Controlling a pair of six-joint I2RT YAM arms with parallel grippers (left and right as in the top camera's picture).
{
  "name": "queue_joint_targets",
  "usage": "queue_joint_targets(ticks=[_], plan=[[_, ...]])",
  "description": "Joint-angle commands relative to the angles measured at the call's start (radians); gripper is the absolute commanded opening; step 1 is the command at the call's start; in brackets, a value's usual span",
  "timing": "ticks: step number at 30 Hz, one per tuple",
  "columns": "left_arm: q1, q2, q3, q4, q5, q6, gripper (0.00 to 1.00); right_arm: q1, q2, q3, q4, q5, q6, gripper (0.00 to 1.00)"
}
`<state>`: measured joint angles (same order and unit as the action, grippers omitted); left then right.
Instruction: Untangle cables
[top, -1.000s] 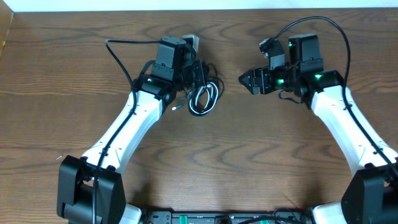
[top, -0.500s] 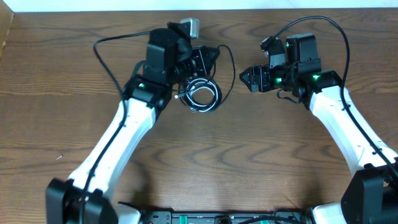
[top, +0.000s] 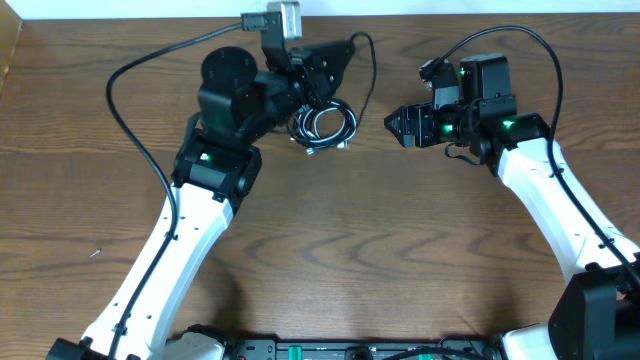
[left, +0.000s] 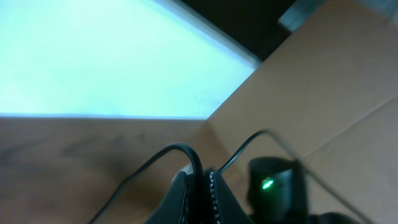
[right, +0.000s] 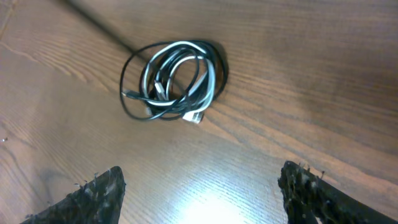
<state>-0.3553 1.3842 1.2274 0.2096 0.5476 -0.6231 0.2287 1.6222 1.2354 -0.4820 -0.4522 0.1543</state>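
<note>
Since the left gripper (left: 200, 186) has swung up toward the far edge, the coil of cables (top: 322, 125) has slid farther along the table (top: 320, 250), between both arms. That gripper's jaws look clenched on one black strand (left: 177, 147), though its wrist view is blurry. The right gripper (top: 398, 127) stays spread wide, empty.

Our left arm (top: 190, 235) stretches from the near left edge up and across to the far middle, wrist tilted upward, the left gripper (left: 200, 184) pressed fully closed. Our right arm (top: 555, 200) bends inward from the right, the right gripper (top: 395, 128) pointing left with its jaws spread wide.
</note>
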Motion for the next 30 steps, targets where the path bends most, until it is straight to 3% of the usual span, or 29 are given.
queue_joint_targets(ticks=[1,13,30], plan=[[0.008,-0.032,0.017,0.069,-0.010,-0.078,0.07,0.002,0.002,0.011,0.000,-0.010,0.013,0.77],[0.089,-0.111,0.058,0.192,-0.198,-0.252,0.07,0.002,0.005,0.011,0.027,-0.010,0.014,0.77],[0.092,-0.147,0.238,0.268,-0.343,-0.277,0.08,0.090,0.165,0.011,0.229,-0.134,0.089,0.78]])
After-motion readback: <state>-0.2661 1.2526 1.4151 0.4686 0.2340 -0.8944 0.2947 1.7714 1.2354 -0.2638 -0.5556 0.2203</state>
